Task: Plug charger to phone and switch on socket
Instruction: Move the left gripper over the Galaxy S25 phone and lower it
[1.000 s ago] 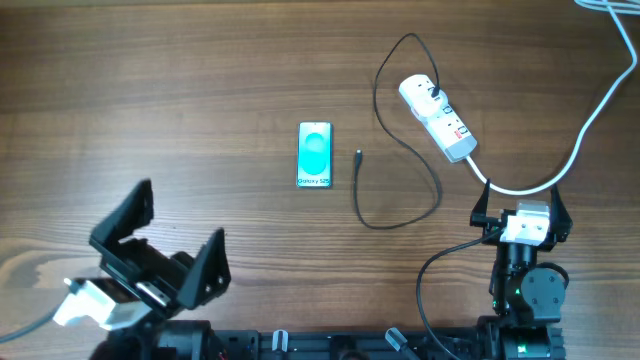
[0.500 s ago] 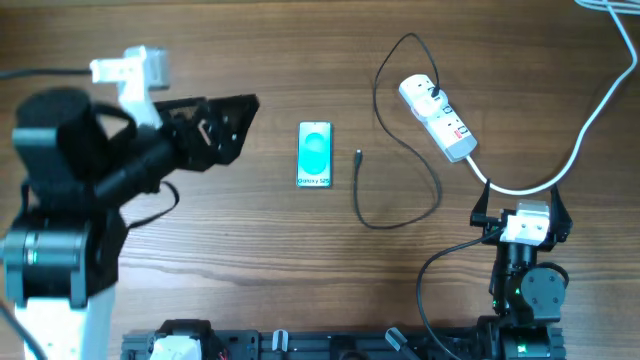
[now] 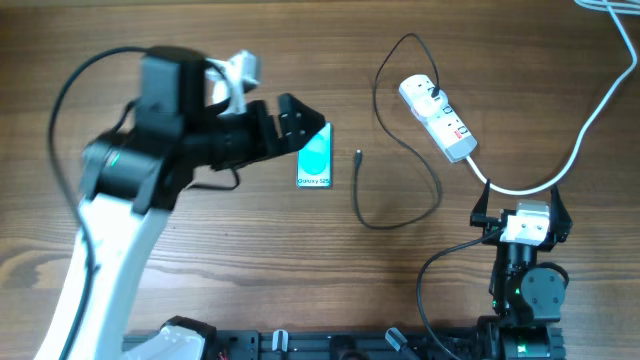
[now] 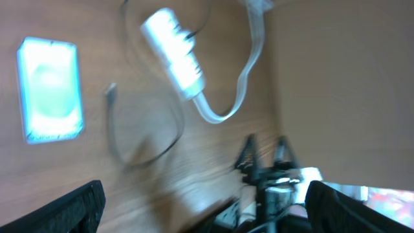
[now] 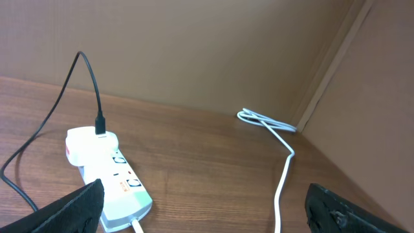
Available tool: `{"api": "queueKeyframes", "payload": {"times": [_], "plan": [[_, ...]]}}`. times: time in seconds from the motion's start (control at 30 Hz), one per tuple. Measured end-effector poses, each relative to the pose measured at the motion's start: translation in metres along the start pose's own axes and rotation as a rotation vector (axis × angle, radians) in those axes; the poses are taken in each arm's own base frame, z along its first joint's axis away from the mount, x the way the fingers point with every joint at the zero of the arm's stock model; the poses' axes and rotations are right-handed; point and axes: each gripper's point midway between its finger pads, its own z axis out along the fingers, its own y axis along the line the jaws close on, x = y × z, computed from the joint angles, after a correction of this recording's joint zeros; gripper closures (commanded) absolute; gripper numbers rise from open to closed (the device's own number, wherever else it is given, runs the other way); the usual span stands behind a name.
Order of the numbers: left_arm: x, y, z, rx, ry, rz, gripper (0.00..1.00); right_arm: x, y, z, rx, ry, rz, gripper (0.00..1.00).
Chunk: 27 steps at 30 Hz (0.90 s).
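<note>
The phone [image 3: 316, 162] lies flat at the table's middle, cyan screen up; it also shows blurred in the left wrist view [image 4: 50, 88]. The charger cable [image 3: 400, 215] runs from the socket [image 3: 438, 118] in a loop, and its tip [image 3: 358, 155] lies free just right of the phone. My left gripper [image 3: 295, 125] is open and empty, hovering over the phone's upper left corner. My right gripper [image 3: 520, 208] is open and empty at the front right, facing the socket [image 5: 107, 181]. The left wrist view shows the socket [image 4: 173, 55] and the cable tip [image 4: 110, 90].
The socket's thick white cord [image 3: 590, 120] curves off to the back right corner and also shows in the right wrist view [image 5: 278, 162]. A brown wall [image 5: 194, 52] stands behind the table. The right arm's base [image 3: 525, 295] sits at the front edge.
My left arm has swung from the front left corner up and to the right, and its gripper now reaches the phone. The right arm, phone, cable and socket have not moved.
</note>
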Motion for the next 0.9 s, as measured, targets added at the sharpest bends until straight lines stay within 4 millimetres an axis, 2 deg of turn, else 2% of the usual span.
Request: {"api": "queueKeyframes", "payload": {"times": [0.07,0.27,0.4,0.53,0.63,0.9], "plan": [[0.002,0.013,0.020,-0.105,0.070,-0.034,0.00,0.000,0.000,0.000,0.000,0.000,0.000,0.00],[0.000,0.040,0.051,-0.406,0.197,-0.056,0.00,0.000,0.000,0.000,0.000,0.000,0.000,0.00],[-0.001,0.066,0.080,-0.539,0.254,-0.044,0.00,0.000,0.000,0.000,0.000,0.000,0.000,0.00],[-0.011,0.082,0.113,-0.575,0.254,-0.027,0.00,0.000,0.000,0.000,0.000,0.000,0.000,0.00],[-0.018,0.086,0.123,-0.575,0.238,-0.018,0.00,0.000,0.000,0.000,0.000,0.000,0.000,0.00],[-0.036,0.080,0.132,-0.560,0.153,0.027,0.00,0.000,0.000,0.000,0.000,0.000,0.000,0.00]]}}
